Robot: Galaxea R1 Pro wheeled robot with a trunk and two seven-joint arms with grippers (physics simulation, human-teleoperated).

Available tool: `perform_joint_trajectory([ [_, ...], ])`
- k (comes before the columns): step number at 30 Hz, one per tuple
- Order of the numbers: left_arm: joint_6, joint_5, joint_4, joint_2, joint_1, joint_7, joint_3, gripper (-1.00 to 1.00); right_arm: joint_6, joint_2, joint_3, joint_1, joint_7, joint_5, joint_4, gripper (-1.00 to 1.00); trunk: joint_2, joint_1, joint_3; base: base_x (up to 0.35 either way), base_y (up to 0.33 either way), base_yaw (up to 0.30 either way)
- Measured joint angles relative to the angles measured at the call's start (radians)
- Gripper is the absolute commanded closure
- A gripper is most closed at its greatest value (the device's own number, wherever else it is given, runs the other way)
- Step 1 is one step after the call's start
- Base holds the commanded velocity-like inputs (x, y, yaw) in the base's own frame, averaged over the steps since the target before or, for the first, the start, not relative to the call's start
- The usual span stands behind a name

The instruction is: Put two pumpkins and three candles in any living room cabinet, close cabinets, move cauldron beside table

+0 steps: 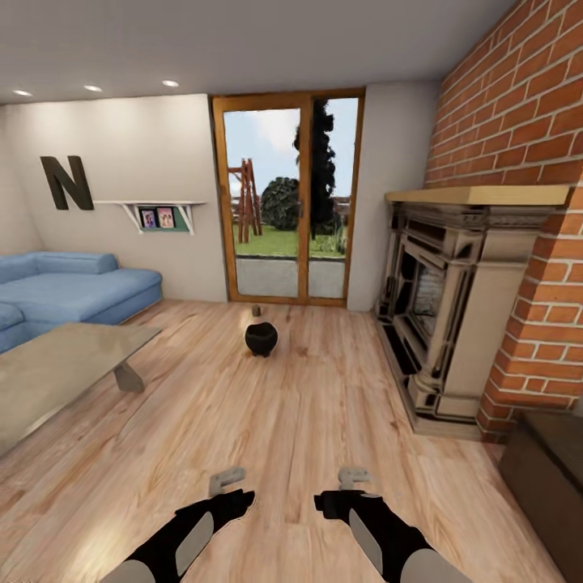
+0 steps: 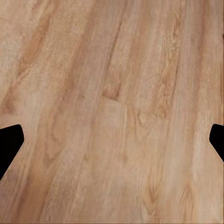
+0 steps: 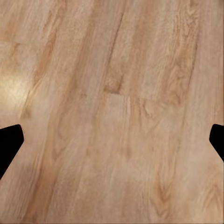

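A wood floor (image 1: pixel 308 421) runs to a far glass door (image 1: pixel 287 198). The black cauldron (image 1: pixel 261 338) sits far ahead, right of the glass table (image 1: pixel 57 368). Left gripper (image 1: pixel 227 480) and right gripper (image 1: pixel 354 477) hang wide open, holding nothing.

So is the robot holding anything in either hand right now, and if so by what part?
Nothing is held. Both the left gripper and the right gripper have their jaws apart over bare wooden floor.

- My two forearms are glossy black with long grey panels set along them.
- Left claw (image 1: pixel 227 479) and right claw (image 1: pixel 354 476) are small, blocky and black.
- In both wrist views, my fingertips (image 2: pixel 9 144) look flat black.
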Motion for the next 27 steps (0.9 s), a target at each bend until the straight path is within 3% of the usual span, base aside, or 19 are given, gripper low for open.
perform_joint_trajectory([
  [12,-0.001,0.000,0.000,0.000,0.000,0.001,-0.002,-1.00,0.000,-0.001,0.000,0.000,0.000,0.000,0.000,-1.00,0.000,0.000,-0.006,0.337,0.020,0.255],
  [27,-0.005,0.000,0.002,-0.001,0.000,0.002,-0.004,-1.00,-0.003,-0.003,-0.002,0.000,0.001,0.001,0.000,-1.00,0.000,0.000,-0.007,0.330,-0.051,0.027],
])
